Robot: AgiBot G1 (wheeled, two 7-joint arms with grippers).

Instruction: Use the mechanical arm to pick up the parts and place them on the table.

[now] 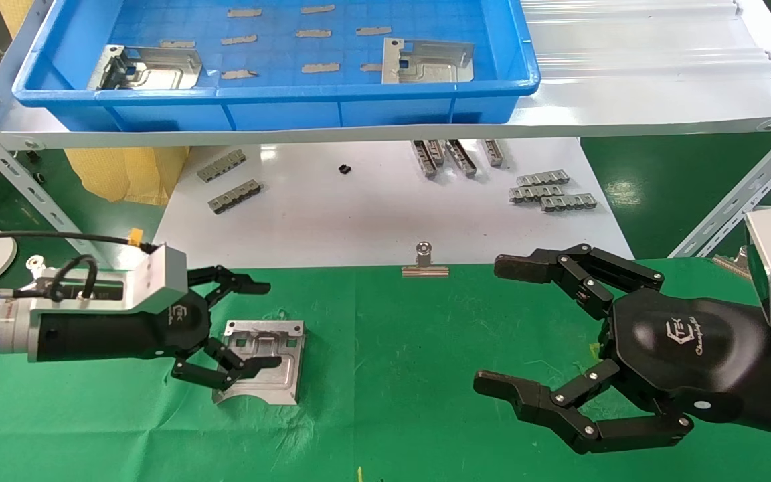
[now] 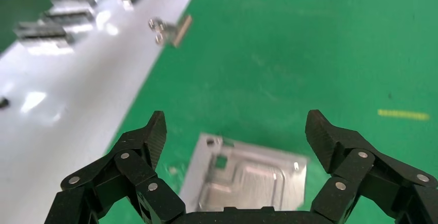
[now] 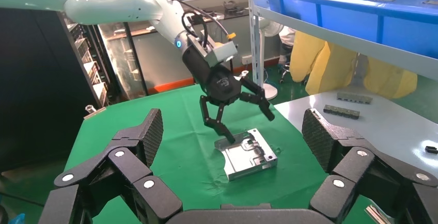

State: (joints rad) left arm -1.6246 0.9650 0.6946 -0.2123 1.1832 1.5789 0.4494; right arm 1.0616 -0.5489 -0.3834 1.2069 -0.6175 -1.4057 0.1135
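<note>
One silvery stamped plate [image 1: 278,385] lies flat on the green cloth table [image 1: 392,375] at the left. It also shows in the left wrist view [image 2: 248,175] and the right wrist view [image 3: 248,154]. My left gripper [image 1: 265,326] is open right above it, fingers spread [image 2: 237,131]. In the right wrist view one of its fingertips [image 3: 227,139] is at the plate's edge; I cannot tell whether it touches. Two more plates [image 1: 151,67] [image 1: 429,61] lie in the blue tray [image 1: 278,100]. My right gripper [image 1: 492,326] is open and empty over the cloth at the right [image 3: 232,126].
The blue tray sits on a raised white shelf with angled metal struts [image 1: 747,187] at both sides. Below it, a white board [image 1: 359,214] carries grey toothed strips [image 1: 549,191] and a small black piece [image 1: 344,169]. A silver binder clip [image 1: 424,263] grips the cloth's far edge.
</note>
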